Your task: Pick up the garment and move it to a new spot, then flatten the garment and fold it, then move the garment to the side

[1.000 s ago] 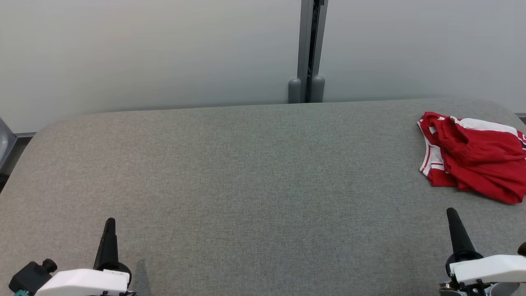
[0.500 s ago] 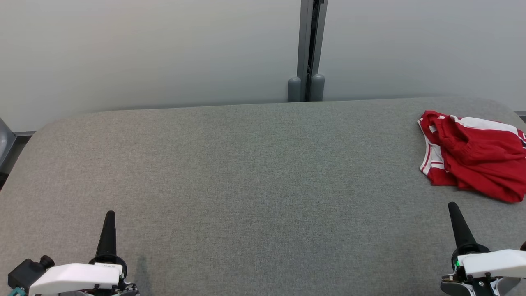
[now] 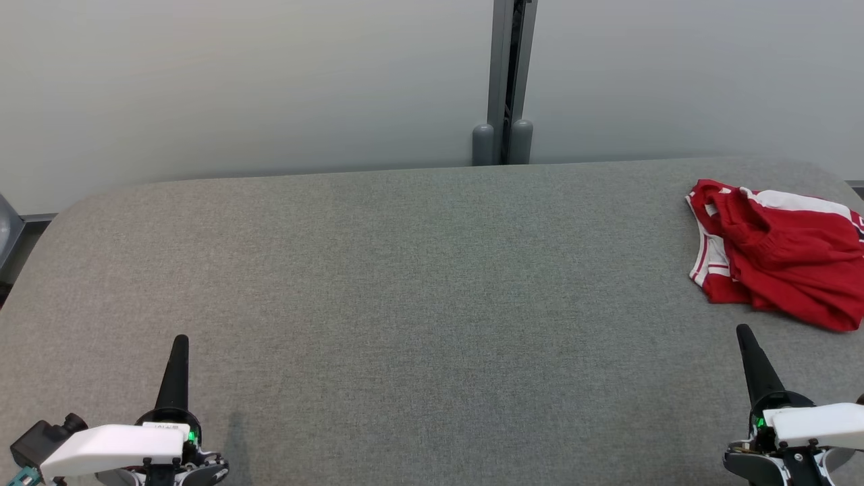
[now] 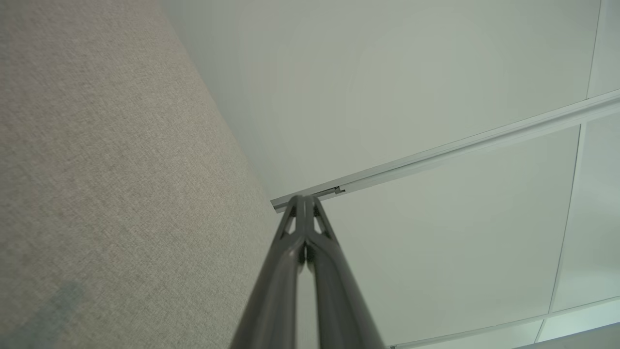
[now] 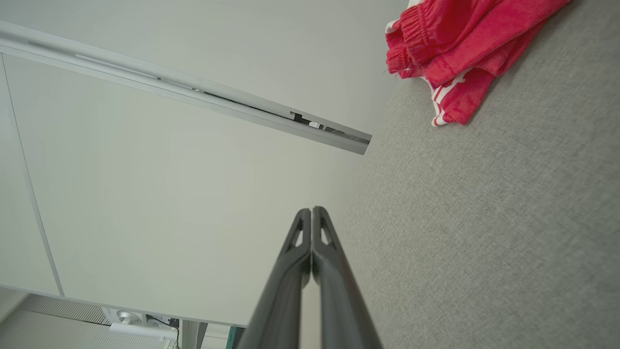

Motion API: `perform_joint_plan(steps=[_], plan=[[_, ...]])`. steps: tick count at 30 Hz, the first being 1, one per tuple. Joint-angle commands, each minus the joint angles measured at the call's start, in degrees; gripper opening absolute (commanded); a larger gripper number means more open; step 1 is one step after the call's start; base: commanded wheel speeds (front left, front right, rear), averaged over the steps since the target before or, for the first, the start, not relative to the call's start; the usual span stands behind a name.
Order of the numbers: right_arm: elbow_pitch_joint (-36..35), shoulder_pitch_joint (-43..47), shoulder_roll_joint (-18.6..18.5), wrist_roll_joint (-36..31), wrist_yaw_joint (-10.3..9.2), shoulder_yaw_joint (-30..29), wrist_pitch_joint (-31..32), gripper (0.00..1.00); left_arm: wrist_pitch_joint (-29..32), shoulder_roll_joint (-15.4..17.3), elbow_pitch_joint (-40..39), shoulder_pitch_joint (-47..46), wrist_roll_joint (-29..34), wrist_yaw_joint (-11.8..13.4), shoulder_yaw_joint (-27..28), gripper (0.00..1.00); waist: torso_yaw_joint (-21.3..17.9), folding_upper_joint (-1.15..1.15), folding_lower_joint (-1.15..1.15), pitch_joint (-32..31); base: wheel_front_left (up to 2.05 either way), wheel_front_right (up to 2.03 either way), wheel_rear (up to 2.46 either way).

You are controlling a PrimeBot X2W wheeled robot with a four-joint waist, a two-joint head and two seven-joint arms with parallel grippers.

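Note:
The garment (image 3: 783, 253) is a crumpled red piece with white stripes and an elastic waistband, lying at the far right of the grey table; the right wrist view has the garment (image 5: 460, 48) at its upper right. My right gripper (image 3: 744, 332) stands shut and empty near the front right edge, a short way in front of the garment and apart from it. At the front left my left gripper (image 3: 180, 341) is shut and empty too. In the wrist views the left gripper (image 4: 302, 198) and the right gripper (image 5: 311, 211) each have their fingers pressed together.
The grey fabric-covered table (image 3: 418, 283) spreads wide between the two grippers. Pale wall panels with a grey vertical post (image 3: 505, 81) rise just behind its far edge. A dark object (image 3: 5, 236) sits off the table's left end.
Both grippers have slid a little up the head view, and the whole scene has shifted slightly, so the camera has moved. The garment lies as before.

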Motion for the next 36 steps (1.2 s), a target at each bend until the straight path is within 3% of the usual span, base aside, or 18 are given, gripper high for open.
perform_joint_plan(steps=[1, 36], plan=[[-0.4, -1.2, -0.1, 1.4, 0.02, -0.3, 0.5, 0.00, 0.4, 0.4, -0.6, -1.8, -1.3, -0.4, 0.3, 0.00, 0.0, 0.00, 0.00, 0.0, 0.00, 0.00, 0.00], [-0.4, -2.7, 0.1, 15.1, 0.02, -1.5, 4.4, 0.00, 4.2, 0.5, -0.8, -3.7, -16.3, -1.4, 0.5, 0.00, -0.1, 0.00, 0.00, 0.7, 0.00, 0.00, 0.00]])
